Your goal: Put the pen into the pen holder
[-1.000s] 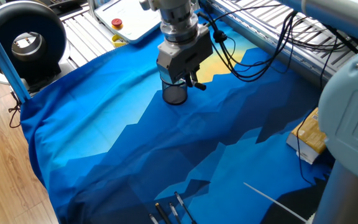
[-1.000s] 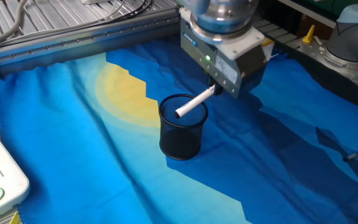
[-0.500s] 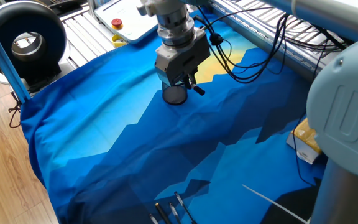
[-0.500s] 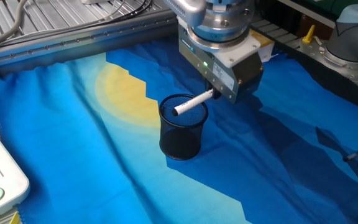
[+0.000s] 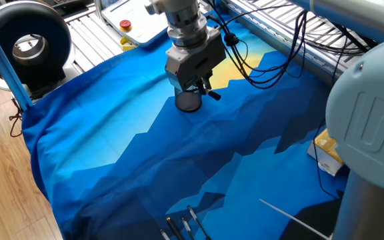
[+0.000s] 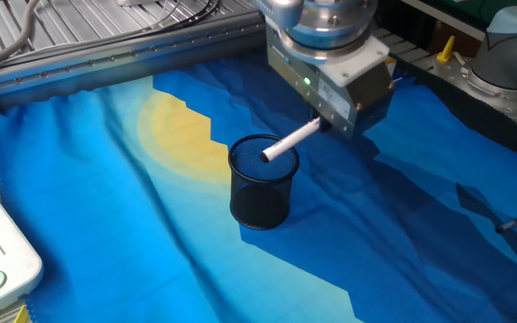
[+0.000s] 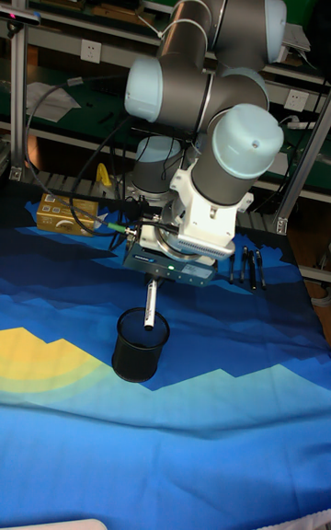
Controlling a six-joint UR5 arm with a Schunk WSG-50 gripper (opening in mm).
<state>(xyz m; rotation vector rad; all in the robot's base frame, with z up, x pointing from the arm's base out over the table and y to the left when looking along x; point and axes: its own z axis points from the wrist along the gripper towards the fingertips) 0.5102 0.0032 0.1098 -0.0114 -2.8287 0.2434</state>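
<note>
Gripper (image 6: 323,121), clamped on the pen (image 6: 290,142), has shifted slightly sideways; tip hovers over the pen holder (image 6: 261,183), insertion pending.

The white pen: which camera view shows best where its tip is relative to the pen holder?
The other fixed view: the pen slants from the gripper over the pen holder rim. The tall view shows it too; in one fixed view the gripper hides most of the pen.

Bright even light, sharp focus, soft shadows
</note>
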